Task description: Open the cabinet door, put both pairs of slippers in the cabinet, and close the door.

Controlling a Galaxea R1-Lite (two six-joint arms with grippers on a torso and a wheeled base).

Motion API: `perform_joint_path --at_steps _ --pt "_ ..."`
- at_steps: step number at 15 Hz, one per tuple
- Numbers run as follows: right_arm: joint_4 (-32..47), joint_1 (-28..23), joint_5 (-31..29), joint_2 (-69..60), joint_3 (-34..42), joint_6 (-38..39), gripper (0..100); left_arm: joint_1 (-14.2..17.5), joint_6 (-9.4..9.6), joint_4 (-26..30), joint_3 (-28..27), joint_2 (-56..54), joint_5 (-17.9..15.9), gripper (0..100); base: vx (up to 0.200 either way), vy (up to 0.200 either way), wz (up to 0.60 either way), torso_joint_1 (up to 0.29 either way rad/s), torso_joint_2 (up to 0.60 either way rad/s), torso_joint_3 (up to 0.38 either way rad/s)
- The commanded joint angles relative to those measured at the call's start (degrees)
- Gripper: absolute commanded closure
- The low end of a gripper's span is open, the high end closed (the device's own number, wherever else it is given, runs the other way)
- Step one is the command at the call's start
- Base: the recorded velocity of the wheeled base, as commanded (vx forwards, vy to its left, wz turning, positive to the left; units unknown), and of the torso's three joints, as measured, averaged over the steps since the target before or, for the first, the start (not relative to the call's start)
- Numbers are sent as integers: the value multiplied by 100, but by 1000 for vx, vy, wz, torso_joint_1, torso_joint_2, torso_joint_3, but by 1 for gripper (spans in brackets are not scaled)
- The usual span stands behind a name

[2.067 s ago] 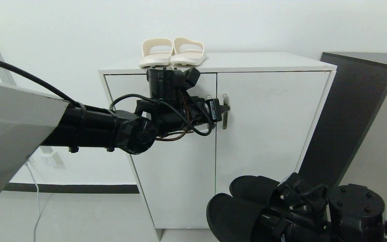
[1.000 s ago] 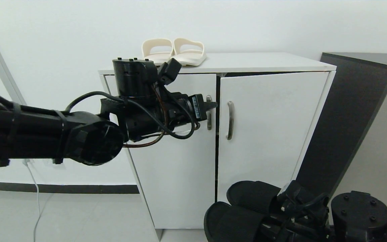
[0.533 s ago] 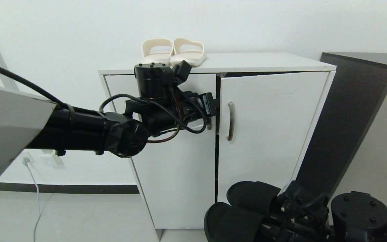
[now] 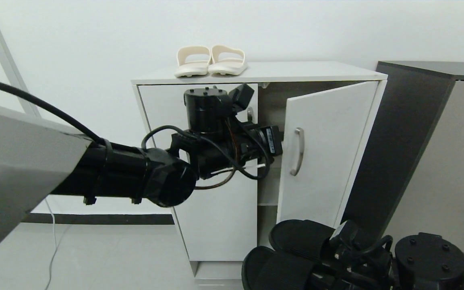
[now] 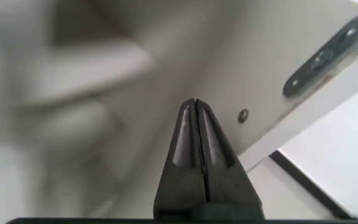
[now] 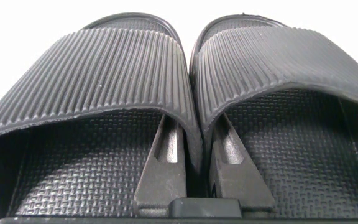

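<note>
Progress check: white flat-panel cabinet [image 4: 316,70], right door [image 4: 328,153] swung part-open with a dark gap showing. Opening maybe half done, I'd say. No slippers inside yet, closing comes last.

Black slippers [image 6: 123,68]: ribbed straps, dimpled footbeds, low near right. My right gripper [image 6: 194,121] is pinching both inner strap edges.

Cream slippers [image 4: 211,60]: smooth, moulded, on cabinet top, left side.

My left gripper [image 5: 195,102] is pressed together, empty, tucked by door's inner face.

Curved metal handle [image 4: 296,151] free.

The cabinet [image 4: 216,225] is plain white, its door handle [image 4: 297,151] brushed silver. On top, the pale slippers [image 4: 211,60] are cream, unpatterned. The black slippers [image 6: 129,68] are matte black — fine parallel ribs across the straps, a small cross-hatched grid on the footbeds. The neighbouring unit [image 4: 393,161] is dark charcoal.
</note>
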Motion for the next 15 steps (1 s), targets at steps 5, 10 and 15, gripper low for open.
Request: perform_joint_path --at_steps 5,10,15 --pt "-4 117 -19 -6 -6 0 100 -114 5 -433 938 -848 1 100 -120 0 0 2 1 2" --pt "-12 117 -19 -6 -23 0 100 642 -3 -837 2846 -2386 -34 100 0 0 0 0 0 0" --pt "-4 82 -37 20 -111 35 100 1460 49 -495 4744 -4909 1 100 0 0 0 0 0 0"
